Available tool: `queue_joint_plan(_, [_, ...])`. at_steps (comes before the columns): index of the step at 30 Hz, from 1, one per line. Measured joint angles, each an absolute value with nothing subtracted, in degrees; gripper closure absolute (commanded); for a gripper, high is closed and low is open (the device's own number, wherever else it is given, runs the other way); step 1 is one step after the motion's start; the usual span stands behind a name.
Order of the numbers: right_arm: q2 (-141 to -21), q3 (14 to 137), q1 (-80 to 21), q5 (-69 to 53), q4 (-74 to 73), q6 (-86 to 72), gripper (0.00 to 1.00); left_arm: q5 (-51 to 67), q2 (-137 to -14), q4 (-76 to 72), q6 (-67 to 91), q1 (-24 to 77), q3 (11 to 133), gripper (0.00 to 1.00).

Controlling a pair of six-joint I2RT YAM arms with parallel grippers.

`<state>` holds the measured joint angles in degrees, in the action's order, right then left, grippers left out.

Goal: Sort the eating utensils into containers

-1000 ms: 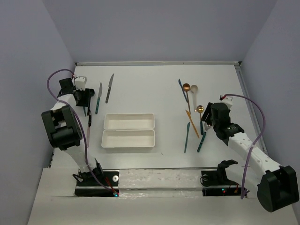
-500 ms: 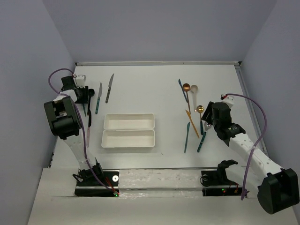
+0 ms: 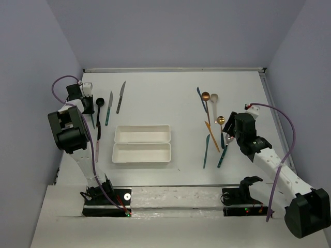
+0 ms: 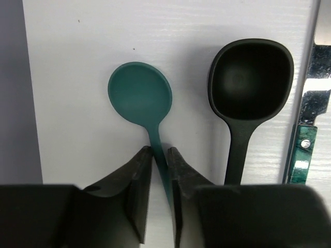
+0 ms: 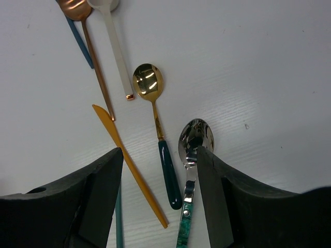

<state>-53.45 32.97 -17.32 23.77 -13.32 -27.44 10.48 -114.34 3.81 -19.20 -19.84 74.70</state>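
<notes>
Table [image 3: 170, 88]: two white trays [image 3: 142, 134], long sides together, left of centre. Left claw [image 4: 159, 151], far left of overhead frame: fingers close either side of a handle, grip uncertain. Right claw [image 5: 159, 155], centre right: spread wide, holding nothing. Teal spoon [image 4: 140, 93] handle lies between left fingers, black spoon [image 4: 251, 77] just right. Gold spoon [image 5: 148, 80] and silver spoon [image 5: 196, 137] lie under right claw.

arms [image 3: 270, 161]: white links, black joints | cables [image 3: 292, 137]: purple | hands [image 4: 159, 151] [image 5: 159, 153]: black
</notes>
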Motion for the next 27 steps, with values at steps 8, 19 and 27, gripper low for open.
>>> queue_joint_plan(8, [-52.1, 33.0, -17.3, 23.8, -13.5, -27.4, 0.36, 10.6, -114.7, 2.6, -19.0, -21.5, 74.7, 1.0])
queue_joint_plan(19, [-50.0, 32.9, -17.3, 24.0, -13.6, -27.2, 0.36, 14.3, -112.2, -2.9, -17.6, -23.7, 69.5, 1.0])
queue_joint_plan(27, [-49.5, 32.9, -17.3, 23.7, -13.7, -27.1, 0.36, 20.1, -100.6, -3.9, -17.1, -25.3, 62.4, 1.0])
